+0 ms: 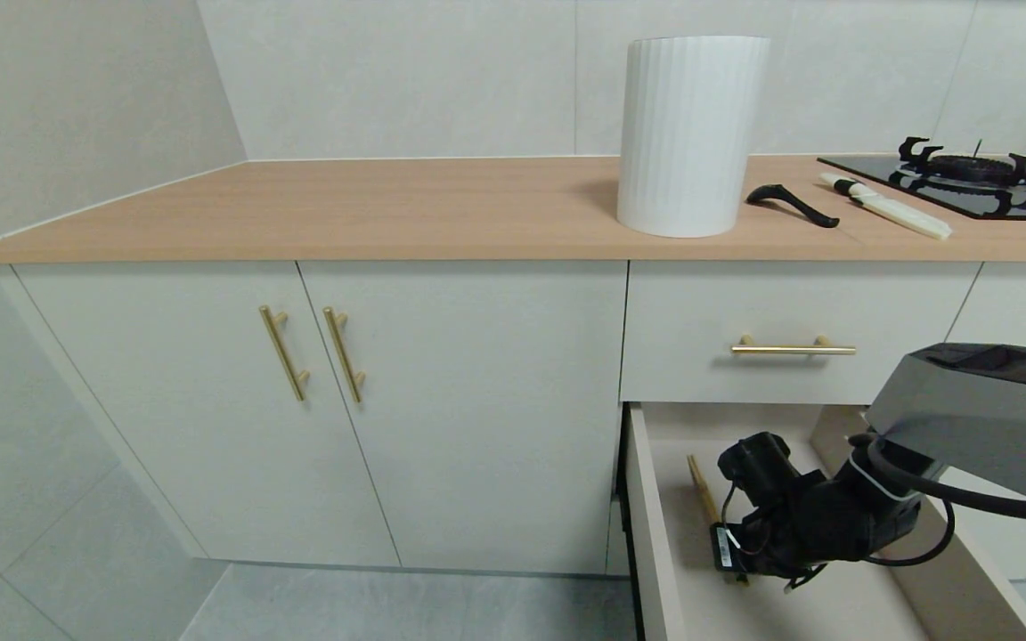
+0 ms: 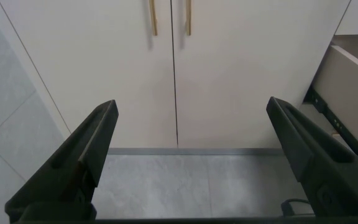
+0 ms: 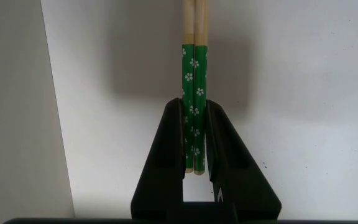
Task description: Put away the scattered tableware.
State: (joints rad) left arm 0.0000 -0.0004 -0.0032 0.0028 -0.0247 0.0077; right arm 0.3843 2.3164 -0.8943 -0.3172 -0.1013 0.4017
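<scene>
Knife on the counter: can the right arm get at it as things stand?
Probably not yet: the right pincer is down in the open drawer, shut on the chopsticks. Nothing covers the knife, which lies bare on the counter.

Head cam: high, facing forward and down, mid-range on table, cabinet doors and pulled-out drawer. Left wrist cam: low, looks past left pincer at the same doors and drawer edge. Right wrist cam: tight on drawer floor, right pincer clamping chopsticks; head cam shares that spot.
</scene>
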